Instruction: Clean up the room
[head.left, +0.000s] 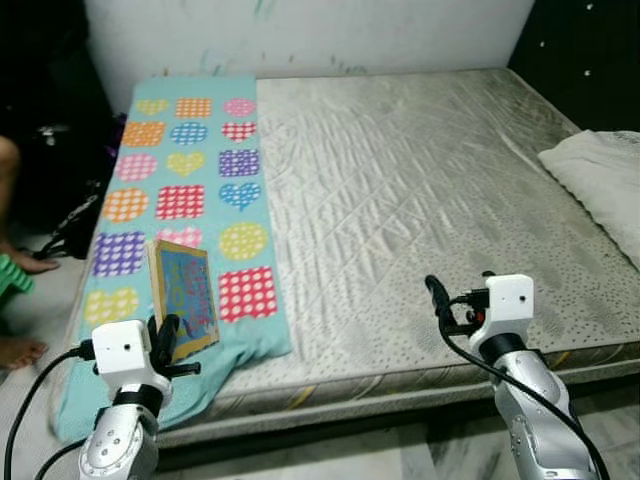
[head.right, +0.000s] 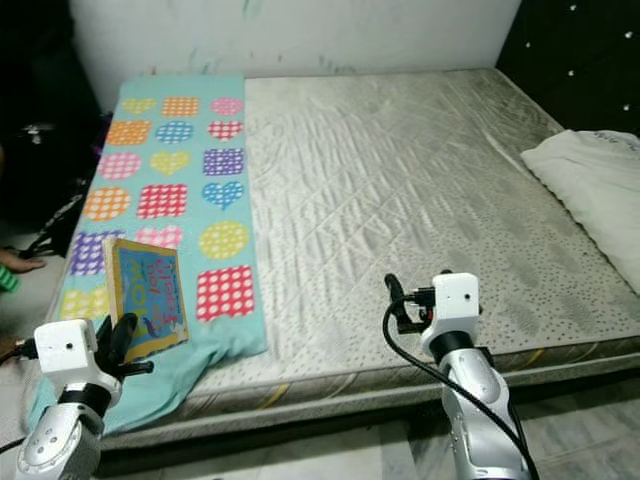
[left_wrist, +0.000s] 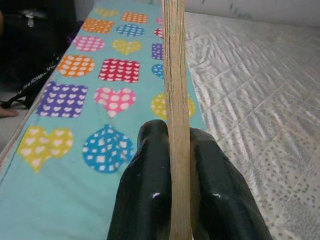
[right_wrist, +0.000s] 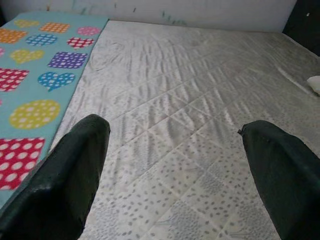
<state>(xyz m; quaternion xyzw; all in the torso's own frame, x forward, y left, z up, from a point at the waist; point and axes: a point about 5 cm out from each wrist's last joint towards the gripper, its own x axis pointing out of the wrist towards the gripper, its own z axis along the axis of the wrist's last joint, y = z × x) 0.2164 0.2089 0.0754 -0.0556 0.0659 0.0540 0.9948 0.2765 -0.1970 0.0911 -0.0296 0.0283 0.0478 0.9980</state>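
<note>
A thin children's book (head.left: 184, 297) with a colourful blue cover is held on edge above the near left corner of the bed. My left gripper (head.left: 166, 343) is shut on its lower edge; in the left wrist view the book's page edges rise between the two black fingers (left_wrist: 145, 195). Under it lies a turquoise blanket (head.left: 185, 180) patterned with dotted hearts and squares, spread along the left side of the bare grey mattress (head.left: 420, 180). My right gripper (head.left: 456, 297) hovers open over the mattress's front edge, its fingers (right_wrist: 65, 185) wide apart with nothing between them.
A white pillow (head.left: 605, 175) lies at the bed's right edge. A person's foot (head.left: 20, 352) and leg show on the floor at far left, beside dark cables (head.left: 70, 225). A white wall (head.left: 300, 35) backs the bed; a dark headboard panel (head.left: 590, 50) stands right.
</note>
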